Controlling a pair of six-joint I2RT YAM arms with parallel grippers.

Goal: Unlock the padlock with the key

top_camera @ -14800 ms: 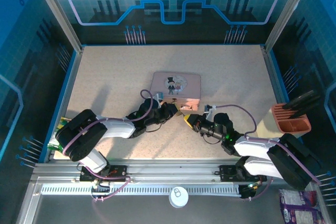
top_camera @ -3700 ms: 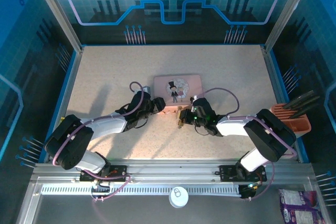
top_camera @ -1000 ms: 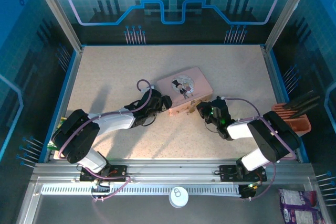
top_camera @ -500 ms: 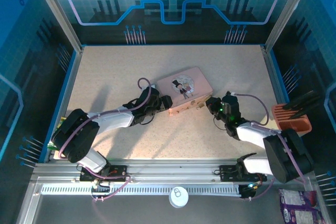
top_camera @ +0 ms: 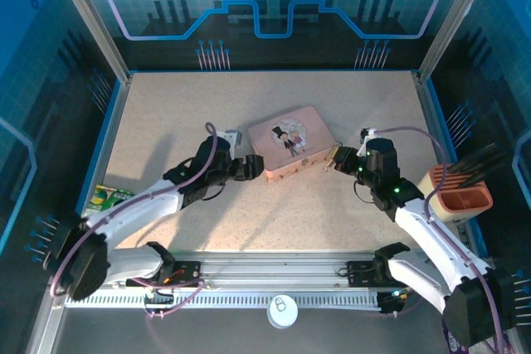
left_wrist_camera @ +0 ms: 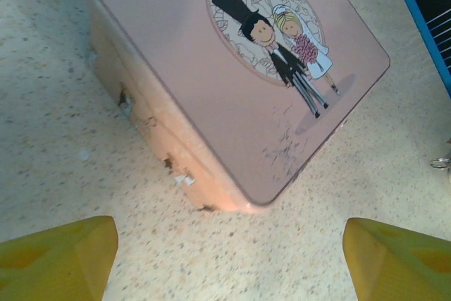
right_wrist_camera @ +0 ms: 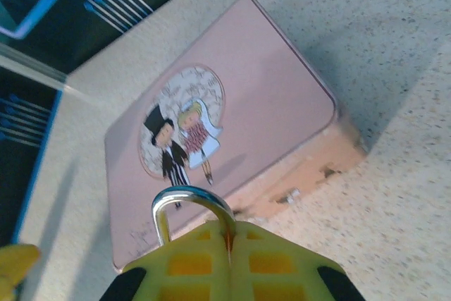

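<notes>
Clamping the padlock (right_wrist_camera: 192,194) just off the right end of the tin (top_camera: 292,143), the right fingers (right_wrist_camera: 282,259) were shut on its body. Only the silver shackle (right_wrist_camera: 161,222) stood up between them. The body and keyhole were hidden, so I could not tell whether it was locked.

That grip looked thin to me. A lock this small, pinched low, could twist or pop out if it were pressed against the tin or turned by a key. It would then drop to the bench (top_camera: 274,213) and perhaps skid away.

The left fingers (left_wrist_camera: 60,252) stood wide apart and empty, just off the tin's near-left corner. Which thing was the key I could not tell. A small silver ring (left_wrist_camera: 440,163) showed at the right fingers, off the tin's right end, too small to identify. If the left fingers went for a key, spread that wide, they could clip the tin on the way and shove it into the right fingers.

A little farther off, the tin lay slantwise between the two sets of fingers, loose on the bench, so any nudge would probably slide it. With the keyhole buried in the grip, a key might also find no way in.
</notes>
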